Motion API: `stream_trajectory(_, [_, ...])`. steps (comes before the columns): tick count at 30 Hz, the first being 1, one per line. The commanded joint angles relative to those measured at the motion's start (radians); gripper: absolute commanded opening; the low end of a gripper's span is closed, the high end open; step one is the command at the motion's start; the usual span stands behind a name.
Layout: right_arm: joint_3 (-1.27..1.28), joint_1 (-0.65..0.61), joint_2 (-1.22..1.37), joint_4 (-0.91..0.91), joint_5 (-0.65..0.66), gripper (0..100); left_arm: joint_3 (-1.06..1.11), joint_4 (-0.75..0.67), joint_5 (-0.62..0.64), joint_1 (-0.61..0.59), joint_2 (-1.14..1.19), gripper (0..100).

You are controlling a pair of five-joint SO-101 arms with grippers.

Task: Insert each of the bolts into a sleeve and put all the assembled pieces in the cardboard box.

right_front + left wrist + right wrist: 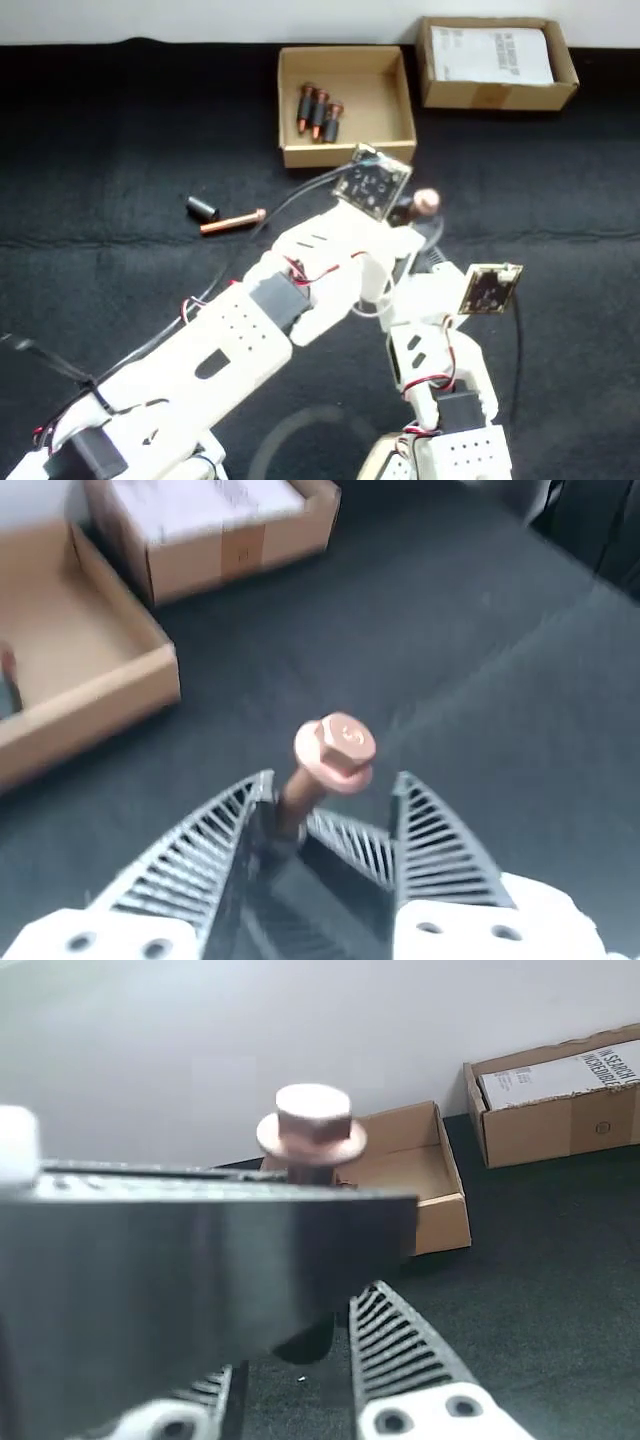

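My right gripper is shut on a black sleeve [268, 842] with a copper bolt [335, 748] standing in it, head up. In the high view the bolt head [426, 202] shows just right of the left wrist, in front of the cardboard box [345, 152]. Three assembled pieces [318, 112] lie in that box. A loose sleeve [202, 208] and a loose bolt [232, 222] lie on the black cloth to the left. My right gripper [300, 1360] sits low by the sleeve's lower end [305, 1340], under the bolt head [310, 1125]; the left arm partly hides it.
A second cardboard box [497, 95] with a printed sheet in it stands at the back right. The left arm crosses the table from the front left, and the right arm [445, 340] rises at the front right, close beside it. The cloth has a fold [540, 237] across the middle.
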Motion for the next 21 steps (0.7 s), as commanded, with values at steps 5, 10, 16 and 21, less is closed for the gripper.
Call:
stream_trajectory(5, [0.133,-0.004,-0.012,-0.004,0.017,0.6,-0.088,0.259,0.015,0.007,-0.107,25])
stream_trajectory(10, [0.133,-0.004,-0.012,-0.004,0.017,0.6,-0.081,0.281,0.015,-0.077,-0.165,25])
stream_trajectory(16, [0.133,-0.004,-0.012,-0.002,0.017,0.6,-0.09,0.279,0.015,-0.223,-0.268,25])
stream_trajectory(21, [0.133,-0.004,-0.012,-0.002,0.017,0.6,-0.084,0.279,0.015,-0.36,-0.403,20])
